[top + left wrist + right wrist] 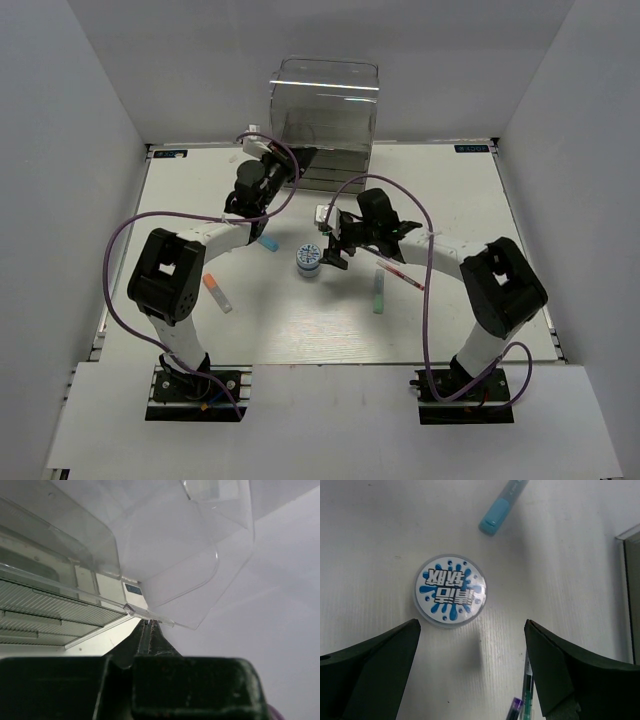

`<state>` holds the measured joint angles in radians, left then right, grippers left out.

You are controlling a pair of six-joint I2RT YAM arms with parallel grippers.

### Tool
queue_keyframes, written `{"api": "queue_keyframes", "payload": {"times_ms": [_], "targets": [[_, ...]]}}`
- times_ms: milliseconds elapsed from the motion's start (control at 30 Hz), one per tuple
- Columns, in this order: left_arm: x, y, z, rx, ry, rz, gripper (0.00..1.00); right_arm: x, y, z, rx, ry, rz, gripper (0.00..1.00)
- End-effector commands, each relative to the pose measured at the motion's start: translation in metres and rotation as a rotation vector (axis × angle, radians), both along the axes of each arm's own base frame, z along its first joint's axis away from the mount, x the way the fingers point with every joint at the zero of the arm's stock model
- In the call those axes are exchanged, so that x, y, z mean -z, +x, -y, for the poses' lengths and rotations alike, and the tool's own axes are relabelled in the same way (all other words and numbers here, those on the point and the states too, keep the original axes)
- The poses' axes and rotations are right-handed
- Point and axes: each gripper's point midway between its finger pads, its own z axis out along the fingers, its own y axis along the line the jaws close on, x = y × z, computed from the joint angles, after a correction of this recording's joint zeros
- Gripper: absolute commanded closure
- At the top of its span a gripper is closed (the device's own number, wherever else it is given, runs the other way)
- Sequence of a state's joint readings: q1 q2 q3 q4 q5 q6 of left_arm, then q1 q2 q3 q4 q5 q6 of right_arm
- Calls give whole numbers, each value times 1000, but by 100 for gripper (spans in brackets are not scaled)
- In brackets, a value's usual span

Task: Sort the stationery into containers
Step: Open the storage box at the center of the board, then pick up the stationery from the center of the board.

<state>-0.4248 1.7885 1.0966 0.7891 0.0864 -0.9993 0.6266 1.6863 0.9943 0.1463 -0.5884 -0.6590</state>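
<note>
The containers [325,110] are one tall clear box unit with grey drawers at the back of the table. My left gripper [298,160] is at its front left, shut [149,622] on a thin clear plastic lip [165,620] of the unit, above the ribbed drawers [45,607]. My right gripper [335,247] [472,625] hangs open just right of the round blue-white pot [309,260] [450,590], with nothing between its fingers. A blue-capped marker [267,241] [502,507] lies beyond the pot. A thin dark pen [527,692] shows by the right finger.
An orange-capped marker [216,292] lies beside the left arm. A green marker [378,296] and a red pen [400,272] lie under the right arm. White walls close in the table [300,330] on three sides.
</note>
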Motion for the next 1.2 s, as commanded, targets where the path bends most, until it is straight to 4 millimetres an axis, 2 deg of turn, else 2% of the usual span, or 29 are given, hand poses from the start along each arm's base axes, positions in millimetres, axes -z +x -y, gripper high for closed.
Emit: {"api": "queue_keyframes", "payload": {"times_ms": [0, 133, 533, 767, 867, 1000, 1033, 1133, 1167], "targets": [[-75, -4, -11, -30, -90, 165, 100, -9, -5, -16, -86, 20, 29, 10], [-75, -1, -15, -39, -89, 166, 100, -4, -9, -24, -118, 9, 32, 10], [-71, -1, -15, -39, -85, 157, 100, 17, -1, -43, -132, -34, 24, 10], [-73, -2, -15, -37, -97, 162, 100, 36, -9, -45, -166, -70, -5, 10], [-69, 0, -14, -37, -93, 153, 100, 39, -13, -46, -183, -70, -13, 18], [-73, 0, -14, -37, -97, 162, 100, 35, -16, -49, -201, -54, -19, 39], [-73, 0, -14, -37, -97, 162, 100, 32, -16, -50, -201, -41, -26, 53], [-73, 0, -14, -37, -97, 162, 100, 18, -16, -53, -197, -15, -24, 79], [-73, 0, -14, -37, -97, 162, 100, 10, -14, -55, -192, 2, -5, 82]]}}
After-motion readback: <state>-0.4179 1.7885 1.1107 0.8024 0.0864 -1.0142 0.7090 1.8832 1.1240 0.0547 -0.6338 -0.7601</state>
